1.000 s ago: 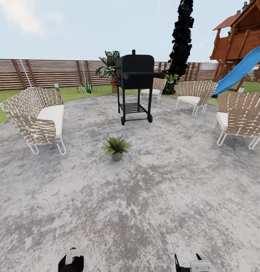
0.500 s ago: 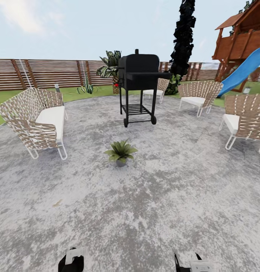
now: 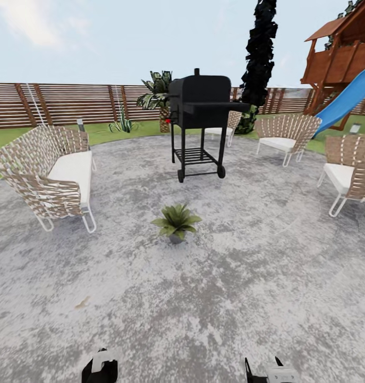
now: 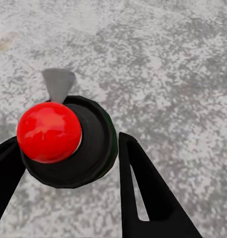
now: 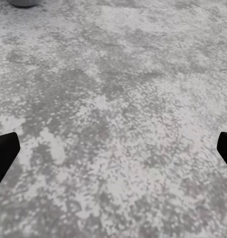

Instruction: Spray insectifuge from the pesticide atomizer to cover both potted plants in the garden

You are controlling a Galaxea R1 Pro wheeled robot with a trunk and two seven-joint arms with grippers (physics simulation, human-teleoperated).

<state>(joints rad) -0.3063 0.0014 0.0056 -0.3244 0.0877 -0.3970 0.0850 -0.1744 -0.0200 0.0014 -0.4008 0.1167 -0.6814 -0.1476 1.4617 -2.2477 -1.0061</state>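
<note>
A low potted plant [image 3: 176, 221] with pointed green leaves stands alone on the grey stone patio [image 3: 246, 276], ahead of me and well beyond both arms. A second small spiky plant [image 3: 121, 125] sits on the lawn by the fence. In the left wrist view a dark, round, green-edged bottle top with a red dome and a pale grey nozzle, the pesticide atomizer [image 4: 69, 141], sits between the black fingers [image 4: 143, 193] of my left gripper [image 3: 100, 367], which is shut on it. My right gripper [image 5: 113, 148] hangs open over bare stone, also low in the head view [image 3: 272, 372].
A black grill on wheels [image 3: 201, 125] stands behind the plant. A woven sofa [image 3: 49, 175] is at the left, woven chairs [image 3: 283, 133] at the right. A brown slatted fence [image 3: 70, 103], a big palm [image 3: 158, 96], a grey bollard lamp [image 3: 81, 124] and a play tower with blue slide [image 3: 347, 96] lie beyond.
The whole head view has shifted: the camera has come closer and swung a little left, so the plant, grill and chairs sit lower and further right. Both grippers keep their place.
</note>
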